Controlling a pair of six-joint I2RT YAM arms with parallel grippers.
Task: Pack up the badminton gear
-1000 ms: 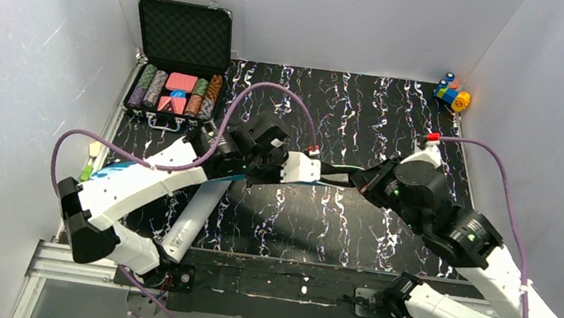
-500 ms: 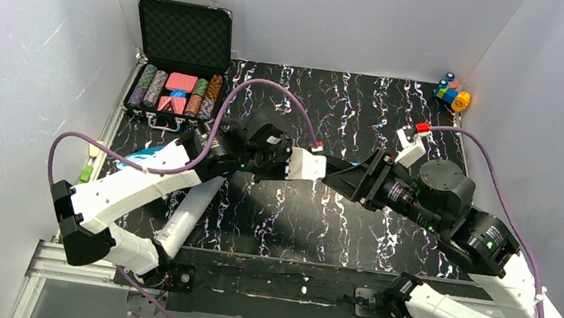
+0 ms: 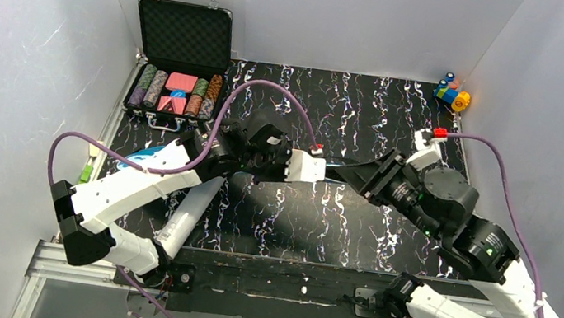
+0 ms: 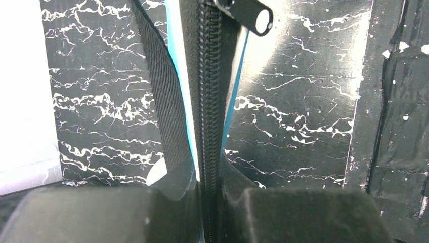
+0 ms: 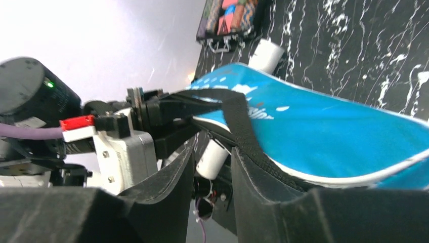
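- Bag (image 5: pixel 324 121) is hanging over the table (image 3: pixel 351 235), between both claws.
- Left claw (image 4: pixel 208 202) is clenching its zipper edge.
- Strap (image 5: pixel 238 119) is running through right claw (image 5: pixel 212 167); I cannot tell if it is squeezing.
- Tube (image 3: pixel 189 214) is lying on the table.

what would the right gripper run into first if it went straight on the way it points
Most likely the left gripper, clamped on the blue bag just ahead of the right gripper; depth is unclear.
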